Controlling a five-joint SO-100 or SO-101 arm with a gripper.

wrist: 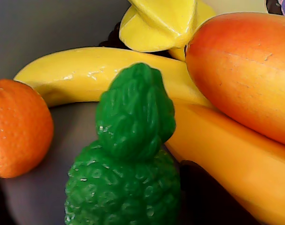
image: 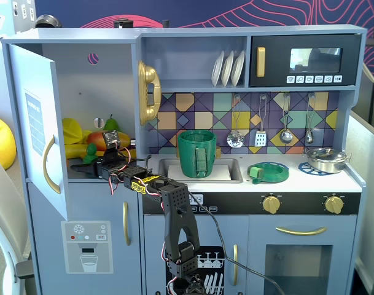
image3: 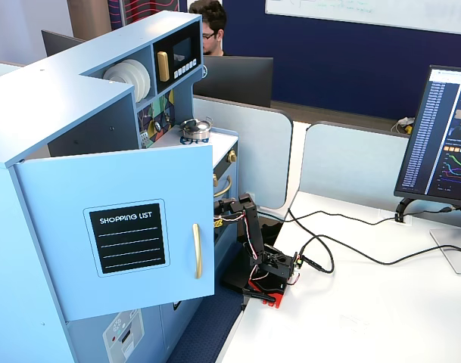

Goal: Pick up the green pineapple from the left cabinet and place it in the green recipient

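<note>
The black arm stands up from its base, bends at the elbow and stretches out flat to the left in a fixed view. Its gripper is at the far end. The jaws are well open but closing.

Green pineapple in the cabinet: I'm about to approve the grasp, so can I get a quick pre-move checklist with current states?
1. Cabinet door open: ok.
2. Green pineapple centred ahead in the wrist view: ok.
3. Room around it: not ok; banana right behind, mango and orange close on either side.
4. Gripper inside the cabinet: ok.
5. Jaws open: ok; now closing.
6. Green pot upright in the sink, top unobstructed: ok.
</note>
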